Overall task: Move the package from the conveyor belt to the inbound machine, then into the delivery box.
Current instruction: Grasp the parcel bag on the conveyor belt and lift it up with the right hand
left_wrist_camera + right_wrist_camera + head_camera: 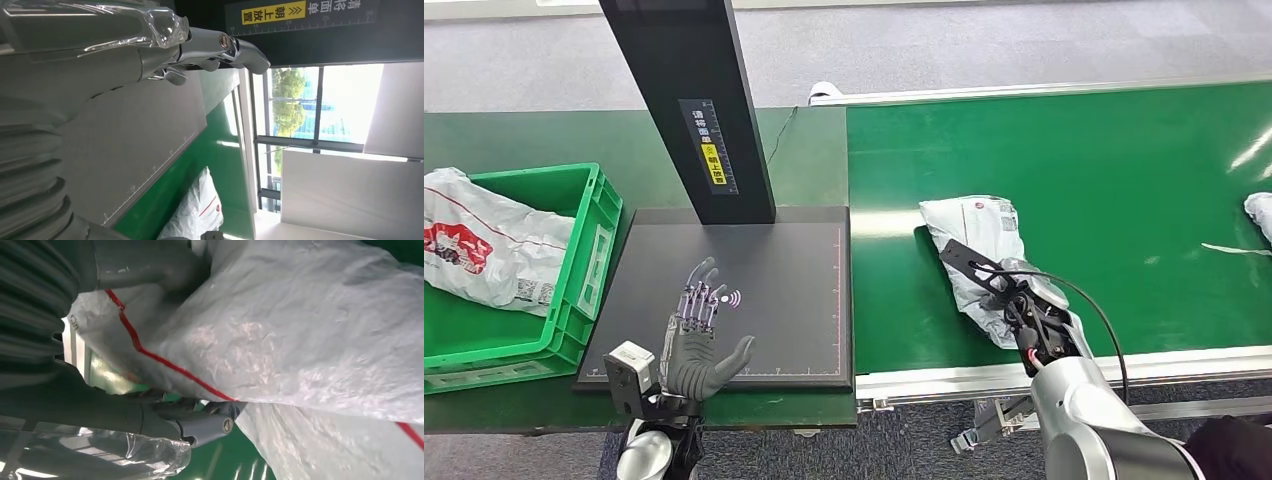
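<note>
A white plastic package (pixel 977 232) with red lines lies on the green conveyor belt (pixel 1114 190), near its front edge. My right hand (pixel 1024 312) grips the package's near end. In the right wrist view the thumb (pixel 145 265) lies on one side of the crinkled package (pixel 300 340) and the fingers (pixel 205 425) curl against the other side. My left hand (pixel 699 335) hovers flat over the black platform (pixel 784 300) of the inbound machine, fingers spread and holding nothing. The left wrist view shows those fingers (pixel 210 45) stretched out above the platform (pixel 140 130).
The machine's black pillar (pixel 689 100) rises at the back of the platform. A green crate (pixel 584 260) at the left holds a white bag (pixel 479 245). Another white package (pixel 1260 215) lies at the belt's far right edge.
</note>
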`<state>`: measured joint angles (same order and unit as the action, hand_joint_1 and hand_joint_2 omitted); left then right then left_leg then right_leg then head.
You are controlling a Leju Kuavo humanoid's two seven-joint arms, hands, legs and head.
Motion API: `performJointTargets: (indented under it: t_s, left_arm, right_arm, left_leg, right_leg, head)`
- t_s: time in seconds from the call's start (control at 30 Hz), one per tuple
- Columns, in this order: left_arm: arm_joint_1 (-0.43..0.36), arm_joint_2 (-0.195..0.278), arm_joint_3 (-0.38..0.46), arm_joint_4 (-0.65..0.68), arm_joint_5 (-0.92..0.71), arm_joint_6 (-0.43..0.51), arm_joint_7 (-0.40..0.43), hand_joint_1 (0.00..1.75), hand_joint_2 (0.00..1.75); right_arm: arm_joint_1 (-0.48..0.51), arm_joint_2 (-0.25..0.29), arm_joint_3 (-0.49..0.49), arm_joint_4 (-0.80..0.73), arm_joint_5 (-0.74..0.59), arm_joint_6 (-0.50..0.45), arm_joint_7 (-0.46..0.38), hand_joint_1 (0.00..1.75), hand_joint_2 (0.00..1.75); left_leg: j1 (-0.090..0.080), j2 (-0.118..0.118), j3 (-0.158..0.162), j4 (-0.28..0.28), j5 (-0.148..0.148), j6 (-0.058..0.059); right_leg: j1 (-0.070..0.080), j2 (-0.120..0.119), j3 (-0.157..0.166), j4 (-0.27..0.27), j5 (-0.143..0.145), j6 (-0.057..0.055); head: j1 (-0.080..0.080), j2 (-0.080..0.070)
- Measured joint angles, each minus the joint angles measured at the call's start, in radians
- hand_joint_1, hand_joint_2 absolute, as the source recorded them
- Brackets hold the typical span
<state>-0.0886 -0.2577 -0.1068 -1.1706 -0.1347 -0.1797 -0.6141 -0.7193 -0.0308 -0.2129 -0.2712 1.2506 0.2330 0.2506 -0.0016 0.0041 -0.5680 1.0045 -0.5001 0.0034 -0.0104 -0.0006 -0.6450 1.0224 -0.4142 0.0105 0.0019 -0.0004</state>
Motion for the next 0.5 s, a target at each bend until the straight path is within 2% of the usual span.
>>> performJointTargets:
  t_s: [0.3,0.5]
  left_arm:
    - [0.001,0.005,0.001,-0.001,0.000,0.000,-0.008,0.00,1.75]
    - [0.026,0.006,0.004,-0.025,-0.007,0.003,-0.011,0.00,1.75]
  right_arm:
    - [-0.006,-0.008,-0.001,0.000,-0.005,-0.021,-0.022,1.75,1.75]
    - [-0.034,-0.003,-0.054,-0.012,-0.106,-0.270,-0.167,1.75,1.75]
  left_leg:
    - [0.000,0.000,0.000,0.000,0.000,0.000]
    - [0.000,-0.001,-0.001,0.000,0.000,0.000]
  right_leg:
    - [0.000,0.000,0.000,0.000,0.000,0.000]
    - [0.000,0.000,0.000,0.000,0.000,0.000]
  head:
    - [0.000,0.000]
    - [0.000,0.000]
